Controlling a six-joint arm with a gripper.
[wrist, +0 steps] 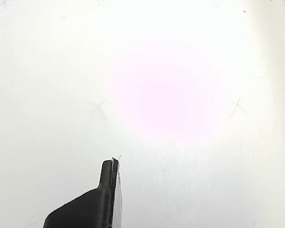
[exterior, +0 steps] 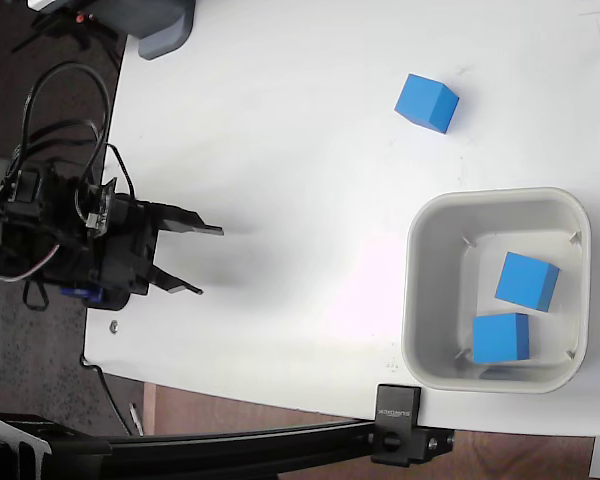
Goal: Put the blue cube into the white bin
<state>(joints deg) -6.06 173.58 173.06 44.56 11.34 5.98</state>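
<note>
Bright light falls from above. In the wrist view the table (wrist: 47,71) is washed out, with a pinkish glare spot just ahead of the finger (wrist: 107,190). In the fixed view a soft grey shadow lies beyond the gripper (exterior: 210,260). Both pictures look sharp.

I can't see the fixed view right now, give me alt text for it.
An open, empty gripper sits at the left edge of a white table, far from the cubes. One blue cube lies loose on the table at upper right; two more blue cubes already lie inside the white bin at lower right.
</note>
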